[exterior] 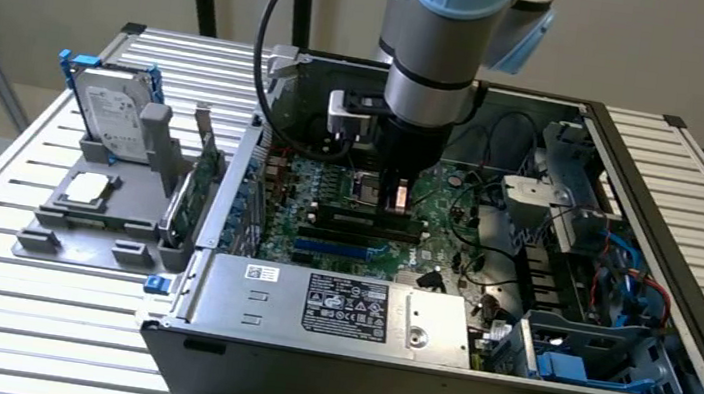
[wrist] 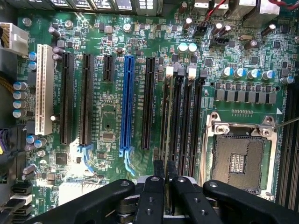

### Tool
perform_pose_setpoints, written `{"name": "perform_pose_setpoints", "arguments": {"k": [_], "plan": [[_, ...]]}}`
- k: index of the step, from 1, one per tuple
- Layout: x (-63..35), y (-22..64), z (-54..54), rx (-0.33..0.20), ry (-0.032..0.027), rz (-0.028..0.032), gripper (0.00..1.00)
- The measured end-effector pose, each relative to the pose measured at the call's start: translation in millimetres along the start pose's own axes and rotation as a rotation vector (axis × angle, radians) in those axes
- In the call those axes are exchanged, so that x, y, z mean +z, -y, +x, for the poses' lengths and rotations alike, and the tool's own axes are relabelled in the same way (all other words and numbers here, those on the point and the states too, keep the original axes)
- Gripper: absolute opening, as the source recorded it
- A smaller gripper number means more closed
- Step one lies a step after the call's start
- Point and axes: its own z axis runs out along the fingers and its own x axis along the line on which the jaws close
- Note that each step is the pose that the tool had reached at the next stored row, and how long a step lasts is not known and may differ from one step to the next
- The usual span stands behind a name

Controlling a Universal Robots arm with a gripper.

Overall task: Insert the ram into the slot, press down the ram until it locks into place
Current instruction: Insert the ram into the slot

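My gripper [exterior: 392, 200] reaches down into the open computer case, just above the motherboard's black memory slots [exterior: 363, 222]. In the wrist view the black fingers [wrist: 153, 193] stand almost together, shut on the ram [wrist: 166, 169]. The ram shows as a thin edge between them, its chips and label hidden. That edge lines up with the slot [wrist: 167, 116], the white-clipped one of several parallel black sockets and the nearest to the long blue slot [wrist: 126, 102]. Whether the ram is seated in the slot I cannot tell.
The bare CPU socket [wrist: 238, 161] lies beside the memory slots. Cables and drive cages [exterior: 589, 236] fill the exterior view's right of the case, and the power supply [exterior: 326, 305] sits at its front. A grey fixture [exterior: 103, 197] with a hard drive and an expansion card [exterior: 199, 183] stands outside.
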Motion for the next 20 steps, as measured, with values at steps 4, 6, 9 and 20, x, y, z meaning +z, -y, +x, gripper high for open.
{"name": "perform_pose_setpoints", "arguments": {"k": [4, 6, 9, 20], "plan": [[2.1, 0.1, 0.0, 0.000, 0.0000, 0.0000, 0.13], [2.9, 0.1, 0.0, 0.000, -0.0002, -0.0001, 0.13], [3.1, 0.1, 0.1, 0.000, -0.0004, -0.0001, 0.15], [-17.7, -4.0, 0.0, 0.000, 0.0024, -0.0029, 0.21]]}}
